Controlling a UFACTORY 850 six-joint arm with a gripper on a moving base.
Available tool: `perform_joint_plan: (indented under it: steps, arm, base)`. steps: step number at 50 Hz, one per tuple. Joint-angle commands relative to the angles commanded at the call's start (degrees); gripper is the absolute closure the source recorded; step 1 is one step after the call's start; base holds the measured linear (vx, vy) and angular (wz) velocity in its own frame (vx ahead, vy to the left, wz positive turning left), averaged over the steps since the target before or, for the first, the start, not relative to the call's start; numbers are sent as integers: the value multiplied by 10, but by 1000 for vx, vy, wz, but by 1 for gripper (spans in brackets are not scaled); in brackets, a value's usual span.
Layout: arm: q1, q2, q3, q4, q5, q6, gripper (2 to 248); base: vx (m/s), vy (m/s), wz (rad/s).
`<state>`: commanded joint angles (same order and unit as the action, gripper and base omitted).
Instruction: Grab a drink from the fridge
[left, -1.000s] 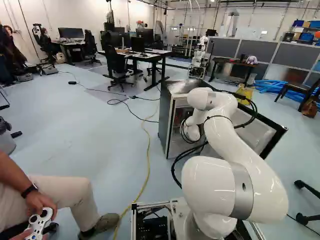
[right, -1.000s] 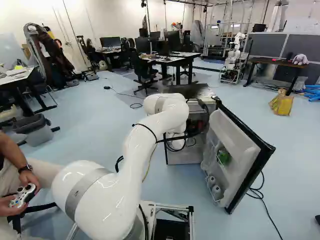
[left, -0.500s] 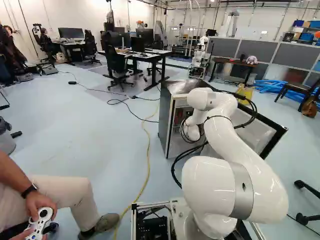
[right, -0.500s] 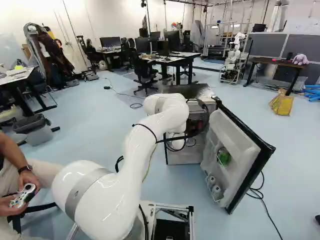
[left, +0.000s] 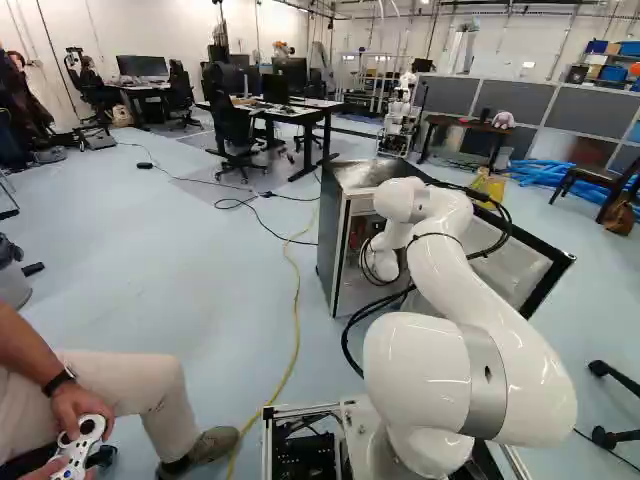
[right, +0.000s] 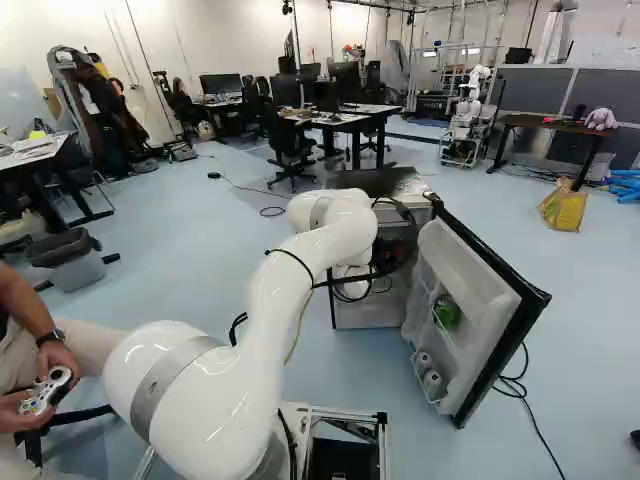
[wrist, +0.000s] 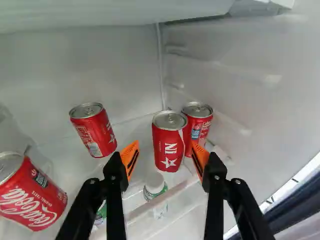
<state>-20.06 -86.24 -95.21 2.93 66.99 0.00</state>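
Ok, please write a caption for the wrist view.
The open gripper inside the fridge, with four red cans in view.

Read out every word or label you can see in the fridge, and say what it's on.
"Coca-Cola": nearest red can.
"NN", perhaps partial: front red can by the corner.
Too small or blurred: print on the can behind it, the remaining can, the white-capped bottle.

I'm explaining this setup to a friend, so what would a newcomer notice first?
Probably the big white arm, rising from the foot of both base views and reaching into the open fridge. Next, four red cans inside it in the wrist view, one straight ahead of the open gripper.
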Motion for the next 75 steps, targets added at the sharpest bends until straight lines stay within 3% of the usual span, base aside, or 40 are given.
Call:
perform_joint_plan:
  steps: [43,75]
  arm:
    - [5,-31,-55,0,13,0,92]
    - [11,-35,-61,0,13,0,92]
  base:
    - [0,0,0]
    - [0,0,0]
